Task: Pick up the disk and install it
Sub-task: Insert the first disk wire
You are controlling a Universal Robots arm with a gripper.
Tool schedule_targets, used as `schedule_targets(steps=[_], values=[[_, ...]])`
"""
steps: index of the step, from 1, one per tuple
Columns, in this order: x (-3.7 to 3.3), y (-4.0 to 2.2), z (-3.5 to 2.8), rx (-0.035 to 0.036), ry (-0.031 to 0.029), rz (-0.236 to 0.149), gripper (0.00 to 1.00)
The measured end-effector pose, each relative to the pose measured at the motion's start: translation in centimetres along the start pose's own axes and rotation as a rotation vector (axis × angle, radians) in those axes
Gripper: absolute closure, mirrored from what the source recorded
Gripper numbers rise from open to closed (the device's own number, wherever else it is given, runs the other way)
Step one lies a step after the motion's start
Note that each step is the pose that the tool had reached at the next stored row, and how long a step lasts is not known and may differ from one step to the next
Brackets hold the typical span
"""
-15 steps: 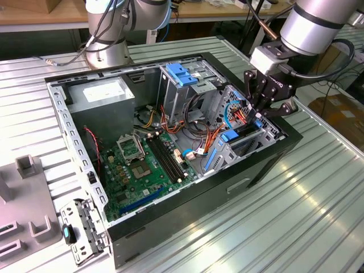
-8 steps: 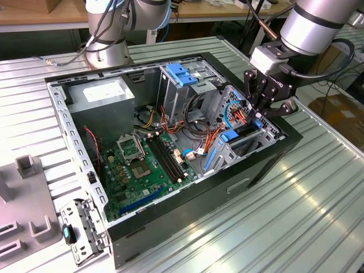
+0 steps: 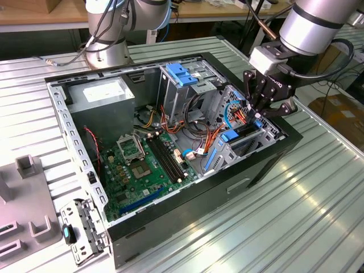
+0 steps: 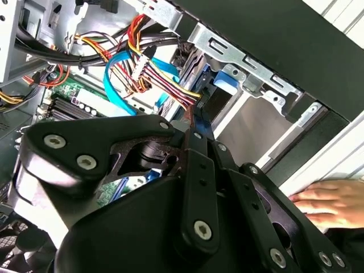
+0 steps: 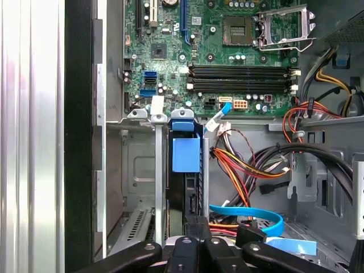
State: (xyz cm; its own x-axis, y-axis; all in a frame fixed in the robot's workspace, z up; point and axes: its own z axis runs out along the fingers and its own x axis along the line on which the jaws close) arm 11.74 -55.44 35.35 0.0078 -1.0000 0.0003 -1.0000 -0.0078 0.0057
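Black gripper linkage sat closest to the lens in both wrist views, fingers drawn nearly together on the edge of the disk, which stood on edge in the drive bay at about 3 o'clock in the open computer case in the exterior view. Its blue carrier tab was sunk between the bay rails. Judged mostly installed; whether fully seated, could not tell. Release already done. 1 person's hand rested just outside the case
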Motion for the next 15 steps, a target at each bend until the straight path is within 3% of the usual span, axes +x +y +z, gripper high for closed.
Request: schedule_targets(steps=[2,3,12,15], values=[[-0.01,0.09,-1.72,0.0,0.0001,0.0,0.89],[0.0,0.13,-2.0,0.0,-0.0024,0.0,0.89],[-0.04,0.29,-4.07,0.0002,-0.0023,0.001,0.89],[-0.65,0.4,-4.76,0.0002,-0.0009,0.001,0.89]])
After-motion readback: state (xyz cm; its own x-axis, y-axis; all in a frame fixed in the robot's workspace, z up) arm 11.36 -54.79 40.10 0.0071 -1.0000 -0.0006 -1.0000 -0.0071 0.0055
